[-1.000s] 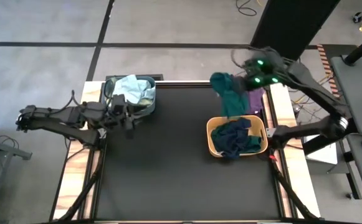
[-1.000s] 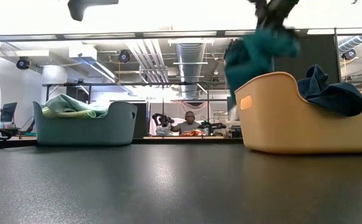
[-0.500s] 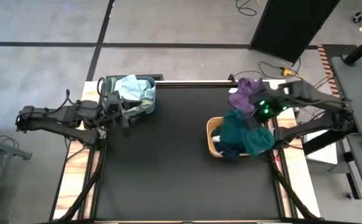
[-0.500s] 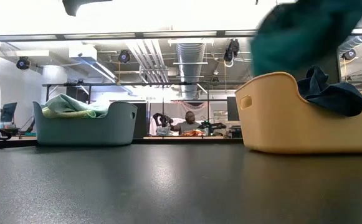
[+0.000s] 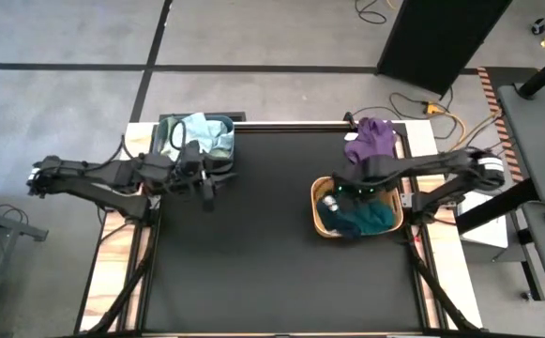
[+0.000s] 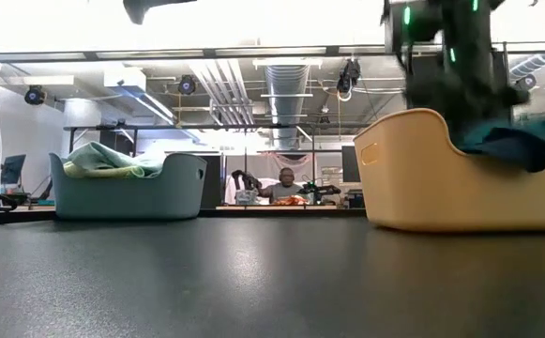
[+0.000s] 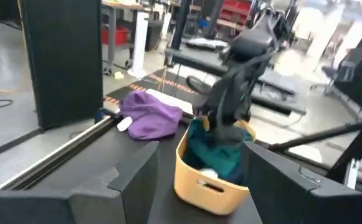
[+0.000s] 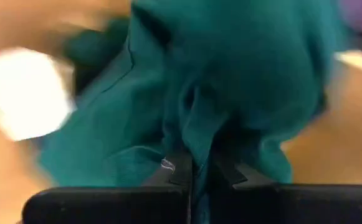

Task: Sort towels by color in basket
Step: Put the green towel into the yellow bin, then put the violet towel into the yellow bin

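A dark teal-green towel (image 5: 370,221) lies bunched in the tan basket (image 5: 317,221) at the table's right. My right gripper (image 5: 352,192) stands over it, pointing down and shut on it. A purple towel (image 5: 370,139) lies on the table at the far right edge, behind that basket. Pale green and light blue towels (image 5: 197,136) fill the grey-blue basket (image 5: 225,161) at the far left. My left gripper (image 5: 206,194) hangs open in the air just beside that basket, holding nothing. My right gripper pinches a bunched fold of the teal-green towel (image 8: 196,146) between its two fingers, coming from above and pointing down. How many layers it has cannot be told. The rest of the towel spreads below the fingers into the tan basket (image 6: 422,178), slack.
The black tabletop (image 5: 253,272) lies bare between and in front of the two baskets. A darker towel (image 6: 507,148) hangs over the tan basket's rim. Beyond the far edge, a person sits at a distant bench (image 6: 286,188).
My right gripper has swung from high over the table's far edge toward the near side, dropped into the tan basket and tipped to point down. The teal-green towel, which hung below it, is now bunched in the basket. My left gripper has shifted slightly toward the right.
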